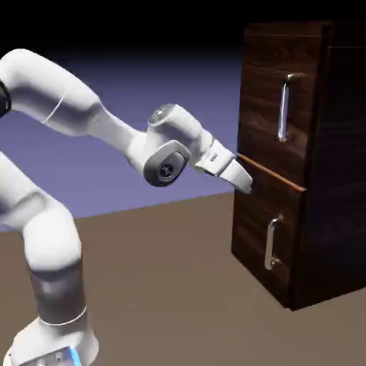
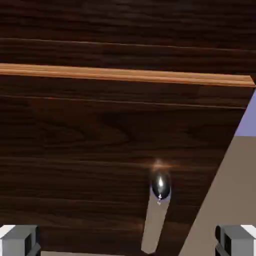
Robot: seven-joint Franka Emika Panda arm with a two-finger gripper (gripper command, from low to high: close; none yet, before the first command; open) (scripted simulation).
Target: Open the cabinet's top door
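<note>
The top door point(image 1: 275, 107) is seen shut, on the right above the lower handle point(image 1: 271, 244). The pincer point(image 2: 128, 241) is spread wide, with nothing held. The tall handle point(image 1: 284, 109) must be grabbed and pulled.

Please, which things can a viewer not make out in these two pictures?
- Top door's handle: outside the hand view, which shows only the lower handle.
- Gripper's fingertips: cut by the hand view's bottom edge; small and blended together in the exterior view.
- Arm's elbow side: cut by the exterior view's left edge.
- Cabinet's far right side: cut by the exterior view's right edge.
</note>
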